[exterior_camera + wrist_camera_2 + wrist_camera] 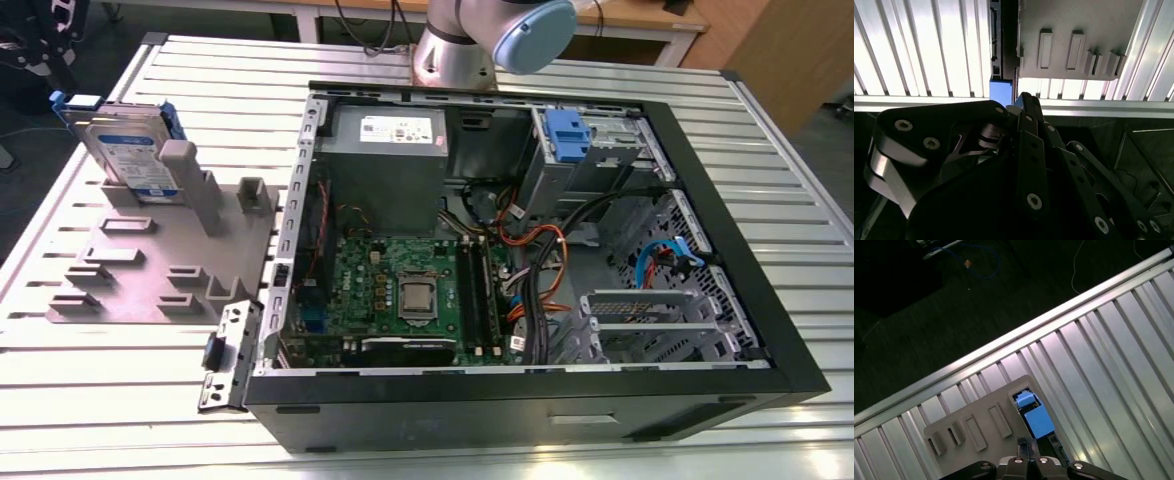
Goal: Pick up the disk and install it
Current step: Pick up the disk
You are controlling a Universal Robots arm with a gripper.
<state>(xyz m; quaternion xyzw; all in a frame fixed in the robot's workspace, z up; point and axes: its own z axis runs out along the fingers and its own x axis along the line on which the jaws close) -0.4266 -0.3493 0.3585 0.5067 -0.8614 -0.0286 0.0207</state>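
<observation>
One disk (130, 150) stands on edge in a slot of the grey fixture (147, 285), at the exterior view's left. Its white-and-blue label faces outward and a blue carrier frames it. In the first wrist view the disk (1035, 416) is seen end-on, as a blue block rising from the fixture (974, 427). The second wrist view shows the disk (1002, 91) as a narrow blue edge beside the fixture (1079, 30).

The fixture rests on the ribbed metal table (80, 420), just beside the open computer case (747, 300). Inside the case are a drive cage with a blue latch tab (567, 135), a grey power supply box (387, 130) and a green motherboard (400, 290). The arm (467, 40) rises behind the case.

The pincer (1022, 445) hangs above the fixture, clear of the disk. In both wrist views its tips appear drawn together, with nothing held (1021, 100).

Judged step: approach for the pick.
- **Opening:** the jaws must be wider than the disk's thin dimension before any descent.
- **Alignment:** they should be centred over its upper edge and turned so the pads meet the flat faces squarely.
- **Lift:** it should run straight along the slot, since a tilted pull would likely bind the carrier against the fixture's posts.
</observation>
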